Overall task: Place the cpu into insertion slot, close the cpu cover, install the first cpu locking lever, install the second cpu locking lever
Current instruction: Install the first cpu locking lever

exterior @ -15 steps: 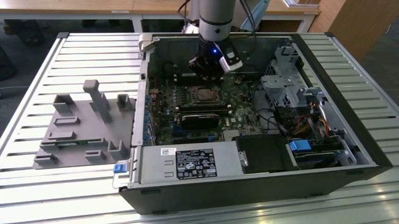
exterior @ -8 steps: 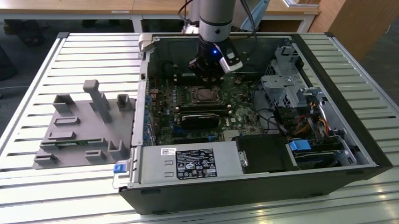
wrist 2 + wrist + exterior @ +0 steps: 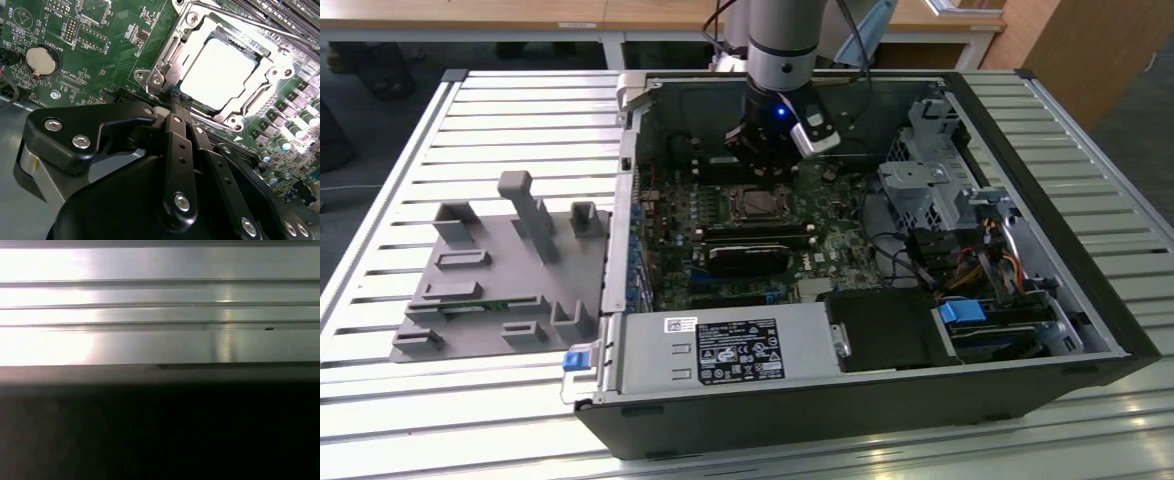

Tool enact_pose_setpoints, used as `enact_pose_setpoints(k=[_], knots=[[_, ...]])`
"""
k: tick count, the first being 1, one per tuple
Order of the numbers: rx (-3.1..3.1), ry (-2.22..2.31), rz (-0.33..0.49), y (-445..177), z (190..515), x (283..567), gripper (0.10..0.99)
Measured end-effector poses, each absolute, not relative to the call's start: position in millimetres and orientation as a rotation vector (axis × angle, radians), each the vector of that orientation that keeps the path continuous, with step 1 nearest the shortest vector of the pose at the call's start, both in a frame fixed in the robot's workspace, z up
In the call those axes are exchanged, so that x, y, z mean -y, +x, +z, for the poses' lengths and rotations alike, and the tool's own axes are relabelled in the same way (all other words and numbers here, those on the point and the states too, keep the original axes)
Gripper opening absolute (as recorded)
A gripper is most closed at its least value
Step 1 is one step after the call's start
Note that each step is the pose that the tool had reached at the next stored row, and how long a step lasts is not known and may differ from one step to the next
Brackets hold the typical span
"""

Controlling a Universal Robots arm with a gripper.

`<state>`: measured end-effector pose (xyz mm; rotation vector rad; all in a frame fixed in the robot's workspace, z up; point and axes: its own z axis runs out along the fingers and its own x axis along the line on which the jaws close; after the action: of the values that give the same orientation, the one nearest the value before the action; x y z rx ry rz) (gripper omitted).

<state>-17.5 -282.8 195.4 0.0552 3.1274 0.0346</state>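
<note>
Claw (image 3: 176, 102) closed, nothing in it, fingertips pressed together just beside the insertion slot (image 3: 165, 60) edge. Cpu (image 3: 217, 75) seated in slot, cpu cover (image 3: 260, 67) down around it. In exterior view arm reaches into open PC case (image 3: 1067, 300) on slatted table (image 3: 480, 400), above motherboard (image 3: 847, 235).

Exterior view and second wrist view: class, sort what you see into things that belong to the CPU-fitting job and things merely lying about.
Belong to the job:
cpu, seated in the insertion slot
cpu cover
gripper, beside the socket

Lying about:
coin battery
grey fixture block
blue-tabbed drive
labelled power supply
</note>
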Motion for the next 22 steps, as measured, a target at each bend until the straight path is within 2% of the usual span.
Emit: enact_pose_setpoints(k=[22], knots=[[-3.127, 0.052, 0.042, -17.1, 210.8, 283.7, 0.106]])
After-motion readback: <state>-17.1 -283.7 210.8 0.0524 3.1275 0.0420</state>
